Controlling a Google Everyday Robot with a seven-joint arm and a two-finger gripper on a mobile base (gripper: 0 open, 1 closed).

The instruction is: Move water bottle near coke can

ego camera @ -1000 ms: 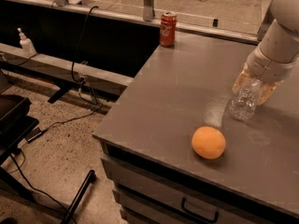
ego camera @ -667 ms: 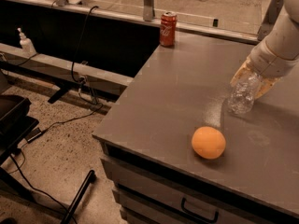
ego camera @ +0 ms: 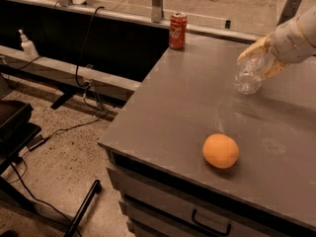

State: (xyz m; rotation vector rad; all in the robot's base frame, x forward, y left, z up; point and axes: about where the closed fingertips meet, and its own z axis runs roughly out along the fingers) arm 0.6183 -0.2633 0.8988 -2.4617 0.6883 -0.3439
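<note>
Camera view: your tool (ego camera: 255, 64), at the right of the desk (ego camera: 173, 107), is clamped on the tilted water bottle (ego camera: 247, 79). The coke can (ego camera: 177, 30) stands well apart at the far-left corner. An orange (ego camera: 220, 151) lies nearer the front.

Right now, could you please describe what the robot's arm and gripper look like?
The arm is a smooth, rounded light-grey cylinder, with no cables or markings showing. Its gripper, at the right edge above the table, has pale yellowish-tan jaws.
</note>
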